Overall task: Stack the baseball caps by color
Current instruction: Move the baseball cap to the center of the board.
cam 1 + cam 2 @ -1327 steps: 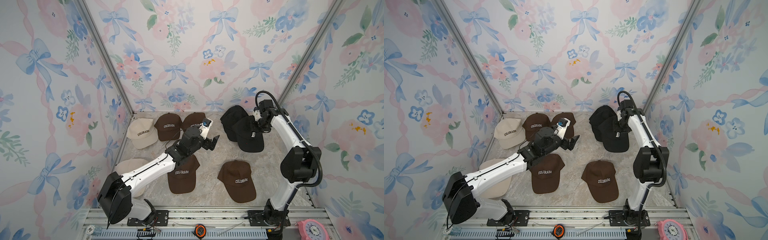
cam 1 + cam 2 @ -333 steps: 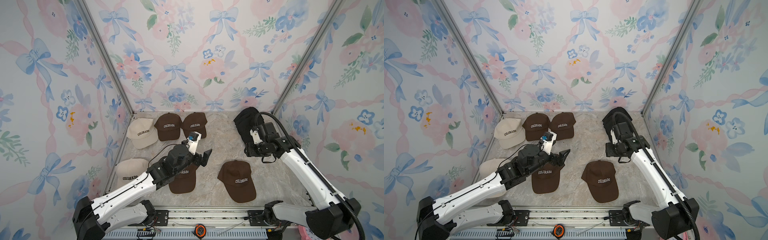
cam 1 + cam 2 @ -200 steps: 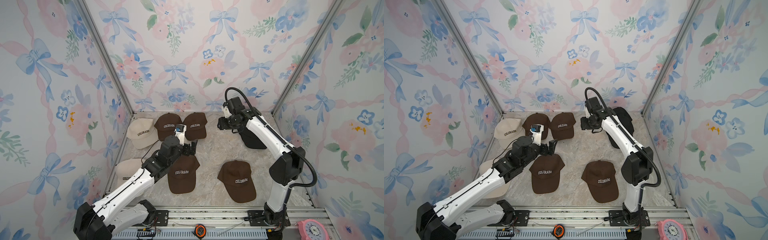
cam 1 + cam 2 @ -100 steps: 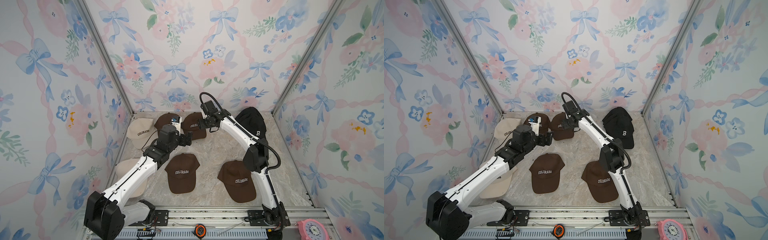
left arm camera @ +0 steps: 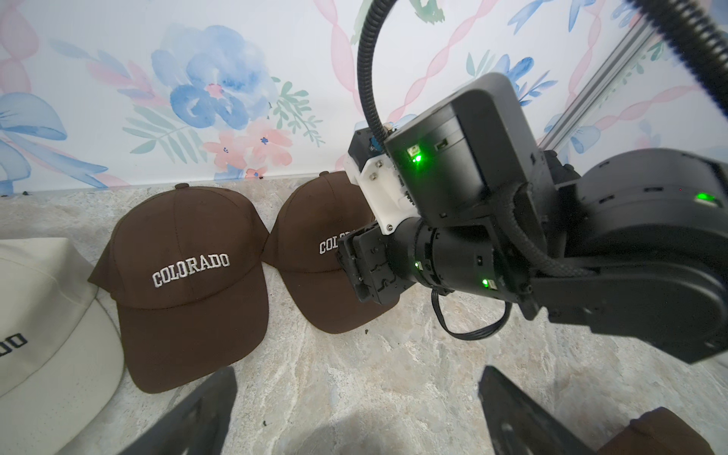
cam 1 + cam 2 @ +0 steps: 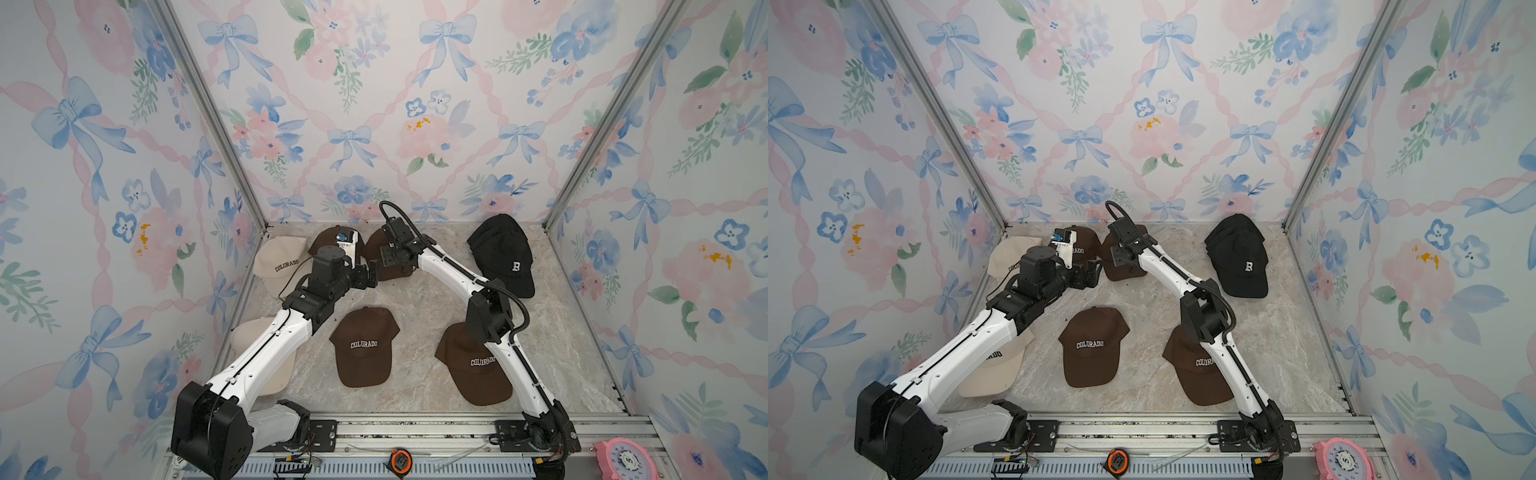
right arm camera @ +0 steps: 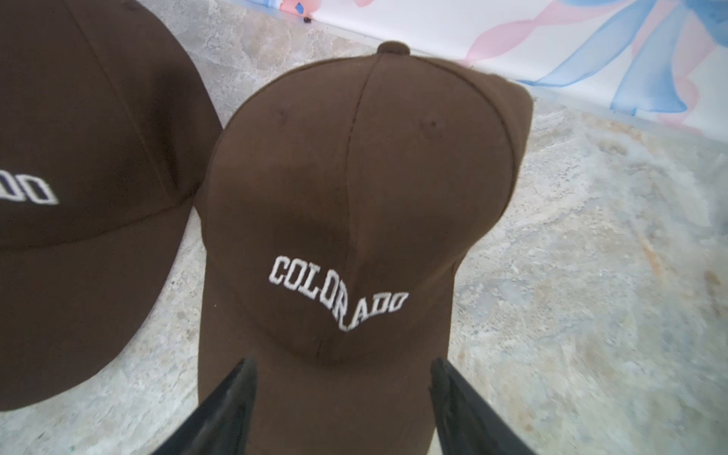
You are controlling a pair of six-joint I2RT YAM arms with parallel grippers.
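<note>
The right end effector (image 7: 342, 398) hangs low over the brim of a brown fabric cap with white "COLORADO" letters (image 7: 354, 205) at the back of the marble tabletop (image 6: 419, 299), its two black fingers (image 7: 232, 398) apart, one over each side of the brim. The left end effector (image 5: 354, 409) is also wide apart over bare tabletop, near a second brown "COLORADO" cap (image 5: 185, 275) that lies just beside the first. Two more brown caps (image 6: 363, 347) lie at the front, a stack of black caps with a white "B" (image 6: 505, 255) is at the back right, and two cream caps (image 6: 282, 266) are on the left
</note>
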